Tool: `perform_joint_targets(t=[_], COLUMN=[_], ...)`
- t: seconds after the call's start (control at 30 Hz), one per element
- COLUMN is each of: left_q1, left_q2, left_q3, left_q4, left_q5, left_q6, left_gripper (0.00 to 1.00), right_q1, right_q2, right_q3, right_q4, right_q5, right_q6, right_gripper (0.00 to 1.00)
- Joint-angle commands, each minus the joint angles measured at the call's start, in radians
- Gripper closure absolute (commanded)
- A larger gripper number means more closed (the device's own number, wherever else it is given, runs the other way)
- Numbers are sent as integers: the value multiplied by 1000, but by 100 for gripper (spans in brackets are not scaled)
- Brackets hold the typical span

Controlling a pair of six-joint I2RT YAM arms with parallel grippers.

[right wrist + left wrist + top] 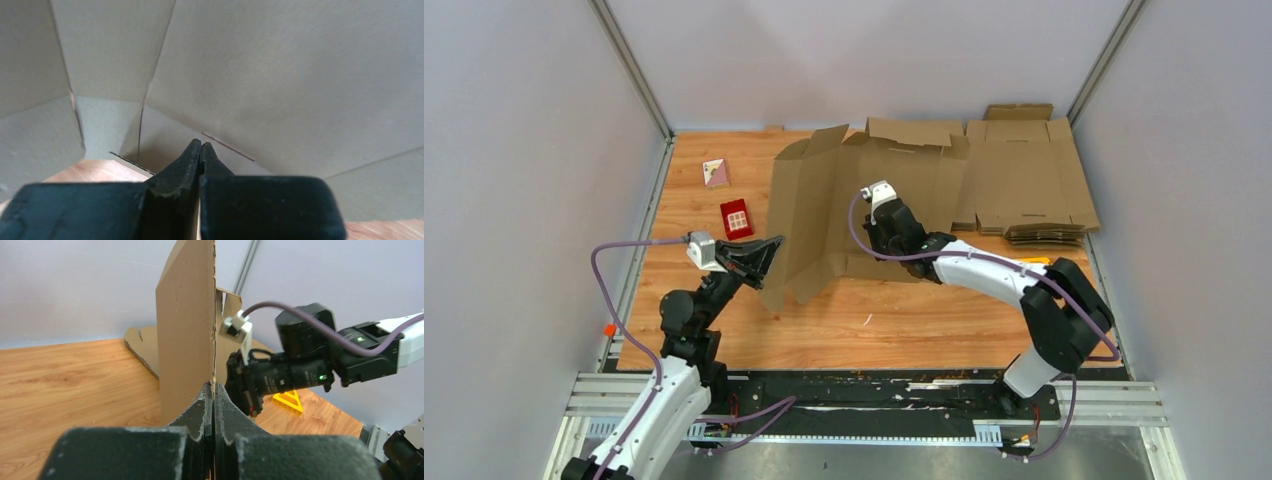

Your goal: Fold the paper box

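Observation:
The paper box (824, 190) is a large brown die-cut sheet, partly raised, with its left panels standing upright on the wooden table (874, 320). My left gripper (774, 245) is shut on the near edge of the upright left flap (185, 330), which rises straight out of the closed fingers (213, 387). My right gripper (869, 235) sits inside the box, just above its floor panel (280, 75). It (200, 145) is shut, tips together, with nothing visible between them. From the left wrist view the right gripper (240, 390) is just behind the flap.
A pile of flat cardboard sheets (1024, 180) lies at the back right. A small red box (736, 217) and a small pink card (715, 172) lie left of the paper box. A yellow object (1034, 262) lies by the right arm. Grey walls enclose the table.

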Motion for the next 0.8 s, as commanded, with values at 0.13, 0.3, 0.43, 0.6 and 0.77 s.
perform_joint_targets(t=[0.13,0.3,0.43,0.6,0.77], left_q1=[-5,-5,-5,-5,-8], left_q2=[-26,-26,-26,-29,-5], left_q3=[-11,-12,-8,-12,-30], left_q4=[60,59,59,61,120], left_q5=[9,6,6,10,20], left_q6=[22,24,17,-7,-91], left_gripper=[100,100,100,100,100], right_q1=[3,2,3,4,3], right_q2=[7,-88,-60,2,51], right_q3=[-57,-187,-237,-246,-221], right_q4=[-2,59,63,47,27], right_q5=[-157,-315,-380,-374,-327], right_q6=[-25,-44,-60,-55,-43], right_gripper=[100,100,100,100,100])
